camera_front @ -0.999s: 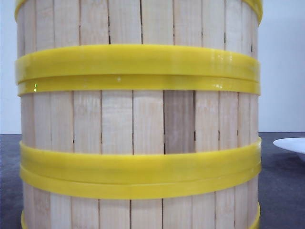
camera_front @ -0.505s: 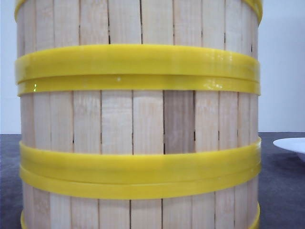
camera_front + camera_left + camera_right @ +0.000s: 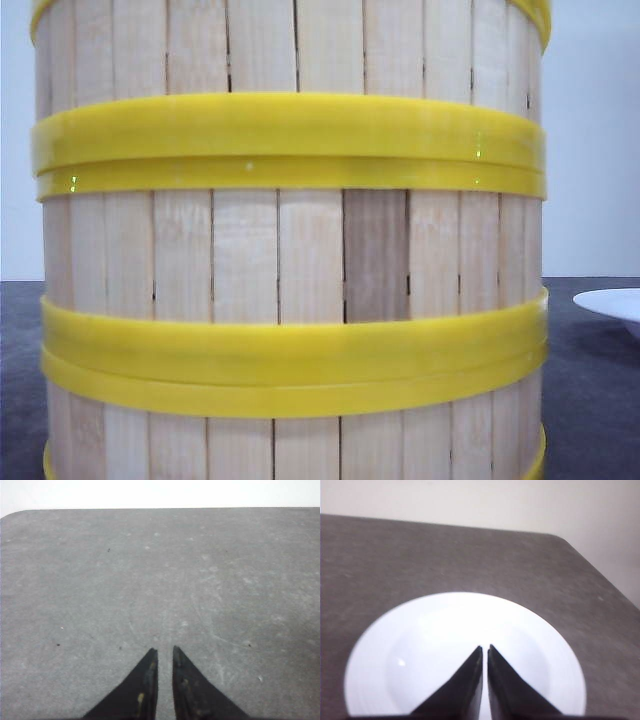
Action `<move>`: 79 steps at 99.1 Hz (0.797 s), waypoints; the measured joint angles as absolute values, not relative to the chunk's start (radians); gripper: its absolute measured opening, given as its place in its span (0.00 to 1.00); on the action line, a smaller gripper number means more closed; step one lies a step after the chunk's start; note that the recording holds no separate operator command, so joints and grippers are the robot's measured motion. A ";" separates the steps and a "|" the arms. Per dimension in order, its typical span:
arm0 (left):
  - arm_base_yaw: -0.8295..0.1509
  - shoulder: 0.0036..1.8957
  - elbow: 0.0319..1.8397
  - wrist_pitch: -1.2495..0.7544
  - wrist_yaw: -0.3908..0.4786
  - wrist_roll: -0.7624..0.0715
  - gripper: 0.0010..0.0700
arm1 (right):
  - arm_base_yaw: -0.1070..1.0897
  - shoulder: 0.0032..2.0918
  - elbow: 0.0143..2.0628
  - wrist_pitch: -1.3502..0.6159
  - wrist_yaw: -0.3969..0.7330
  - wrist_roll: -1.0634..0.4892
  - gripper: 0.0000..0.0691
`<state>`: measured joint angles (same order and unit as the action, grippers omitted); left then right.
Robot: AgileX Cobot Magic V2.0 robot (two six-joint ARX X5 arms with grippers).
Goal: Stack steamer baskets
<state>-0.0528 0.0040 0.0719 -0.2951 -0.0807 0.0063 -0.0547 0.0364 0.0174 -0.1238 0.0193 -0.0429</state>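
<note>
Nothing has shifted since the earlier frames. Stacked round steamer baskets of pale wooden slats with yellow bands (image 3: 290, 260) fill the front view, top and bottom cut off, hiding both arms. Left gripper (image 3: 164, 652) hangs over the bare grey table (image 3: 160, 570), jaws nearly together; right gripper (image 3: 485, 649) hangs over the flat white plate (image 3: 435, 625), jaws together. No writing shows.

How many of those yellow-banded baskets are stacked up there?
3 at least, in one stack: bottom basket, second basket, and third basket. Frame edges may hide more.
</note>
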 joint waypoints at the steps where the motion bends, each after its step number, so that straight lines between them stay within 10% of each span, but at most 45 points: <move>1: -0.053 0.004 0.072 -0.295 -0.081 0.006 0.02 | -0.055 0.033 0.016 -0.124 0.019 -0.043 0.02; 79: -0.052 0.004 0.072 -0.295 -0.081 0.006 0.02 | -0.055 0.004 0.015 -0.118 0.015 -0.029 0.02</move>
